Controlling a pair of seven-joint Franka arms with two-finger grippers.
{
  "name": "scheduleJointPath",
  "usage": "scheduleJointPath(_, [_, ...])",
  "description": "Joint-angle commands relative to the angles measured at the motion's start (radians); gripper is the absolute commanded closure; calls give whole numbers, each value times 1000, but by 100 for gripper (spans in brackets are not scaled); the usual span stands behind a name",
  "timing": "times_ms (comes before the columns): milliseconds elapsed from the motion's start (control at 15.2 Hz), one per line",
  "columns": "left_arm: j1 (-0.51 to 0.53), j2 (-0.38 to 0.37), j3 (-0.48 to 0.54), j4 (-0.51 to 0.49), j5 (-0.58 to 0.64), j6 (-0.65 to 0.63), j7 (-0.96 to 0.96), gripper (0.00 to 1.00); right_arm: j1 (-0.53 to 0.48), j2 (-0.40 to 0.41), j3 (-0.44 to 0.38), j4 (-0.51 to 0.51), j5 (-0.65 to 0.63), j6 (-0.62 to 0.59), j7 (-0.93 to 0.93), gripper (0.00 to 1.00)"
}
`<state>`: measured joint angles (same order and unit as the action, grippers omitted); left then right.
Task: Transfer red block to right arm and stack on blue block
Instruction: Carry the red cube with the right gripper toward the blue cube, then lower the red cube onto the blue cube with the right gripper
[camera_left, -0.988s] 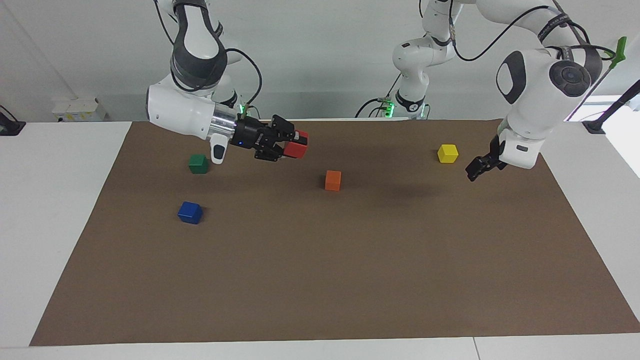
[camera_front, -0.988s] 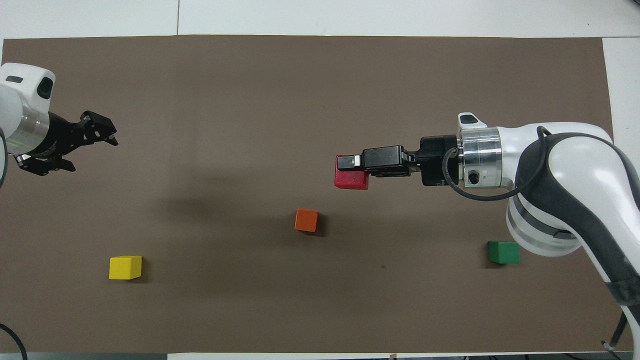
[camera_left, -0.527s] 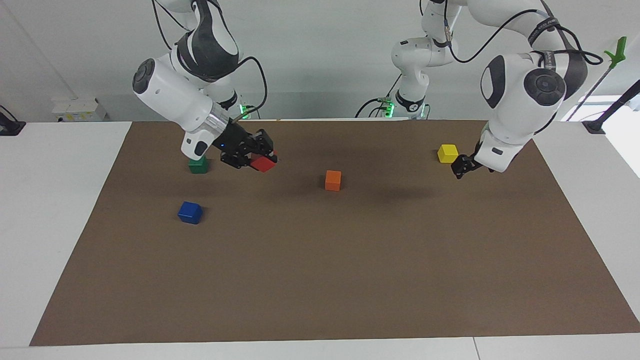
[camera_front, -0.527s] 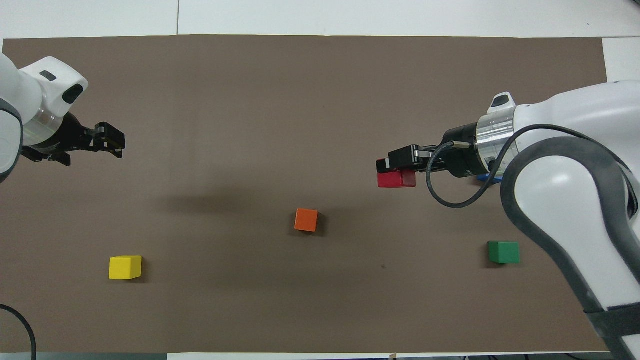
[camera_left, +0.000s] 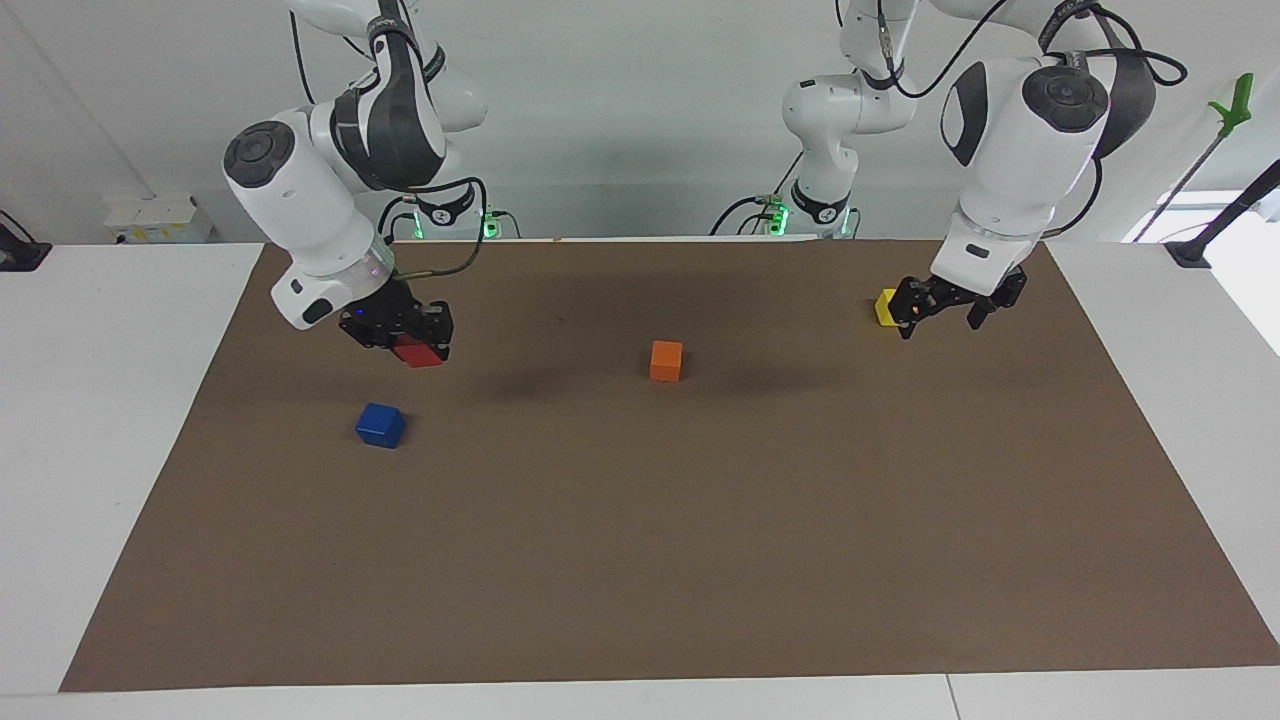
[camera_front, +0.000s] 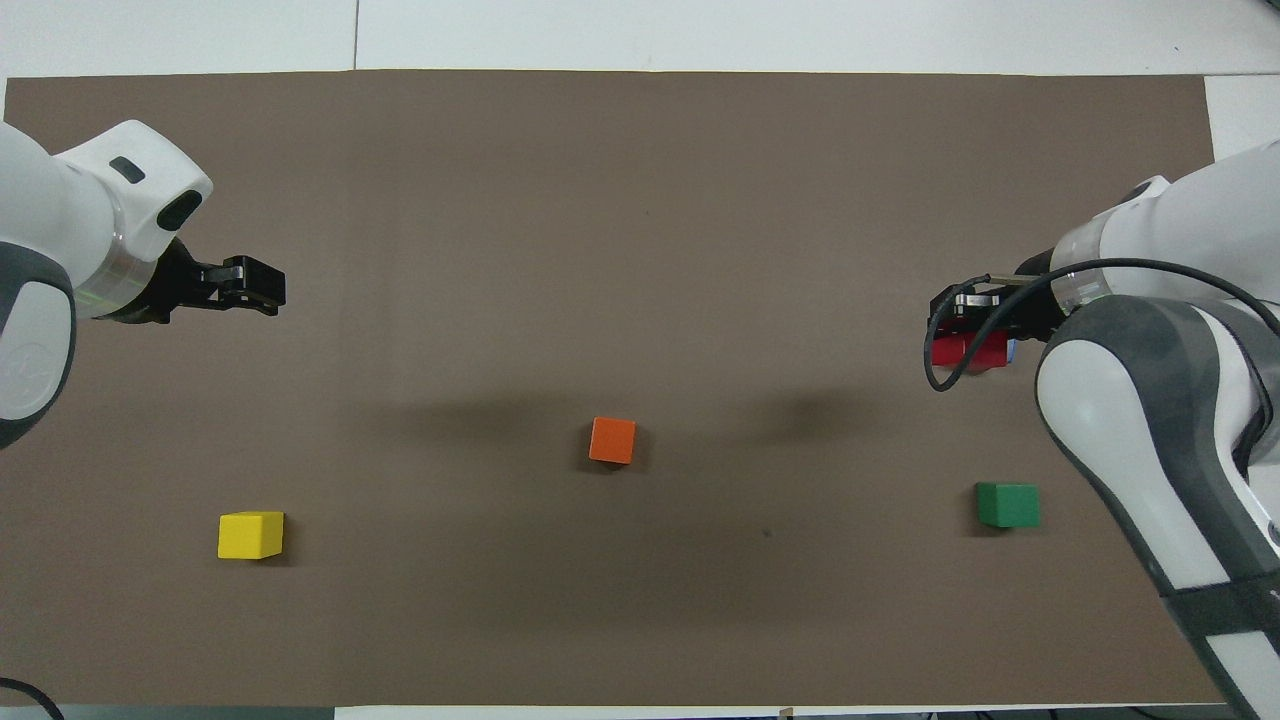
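Note:
My right gripper (camera_left: 415, 345) is shut on the red block (camera_left: 421, 353) and holds it in the air above the mat, nearly over the blue block. The blue block (camera_left: 380, 425) sits on the mat toward the right arm's end. In the overhead view the red block (camera_front: 962, 351) and the right gripper (camera_front: 968, 325) cover nearly all of the blue block. My left gripper (camera_left: 938, 322) hangs open and empty over the mat beside the yellow block (camera_left: 883, 306); it also shows in the overhead view (camera_front: 262, 290).
An orange block (camera_left: 666, 360) sits mid-mat. A green block (camera_front: 1007, 504) lies nearer to the robots than the blue block; the right arm hides it in the facing view. The yellow block (camera_front: 250, 534) is at the left arm's end. A brown mat (camera_left: 640, 560) covers the table.
My right gripper has swung with the red block from mid-table toward the right arm's end, tilting downward, to over the blue block. My left gripper has drawn back toward the yellow block.

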<state>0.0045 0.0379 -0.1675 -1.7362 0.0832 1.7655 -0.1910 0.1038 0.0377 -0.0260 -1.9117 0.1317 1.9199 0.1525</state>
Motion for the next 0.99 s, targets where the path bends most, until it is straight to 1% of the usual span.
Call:
scheduleJointPath(0, [-12, -12, 40, -26, -40, 37, 62, 0, -19, 10, 12, -48, -90, 105, 78, 100])
scheduleJointPath(132, [-14, -26, 42, -26, -40, 38, 58, 0, -30, 39, 12, -82, -139, 195, 94, 100])
scheduleJointPath(263, [-14, -30, 46, -29, -40, 37, 58, 0, -56, 83, 14, -84, -202, 237, 104, 100])
scheduleJointPath(329, [-24, -33, 46, -35, -42, 32, 53, 0, -61, 102, 12, -86, -208, 257, 104, 100])
scheduleJointPath(461, [-34, -44, 59, -34, -42, 32, 51, 0, -70, 125, 12, -84, -240, 266, 104, 100])
scheduleJointPath(658, [-34, -64, 60, -39, -42, 23, 56, 0, -88, 155, 12, -64, -241, 257, 148, 100])
scheduleJointPath(790, [-34, -66, 60, -49, -42, 25, 53, 0, -91, 188, 12, -63, -241, 271, 165, 100])
scheduleJointPath(922, [-34, -66, 60, -49, -42, 31, 50, 0, -88, 200, 12, -58, -242, 271, 194, 100])
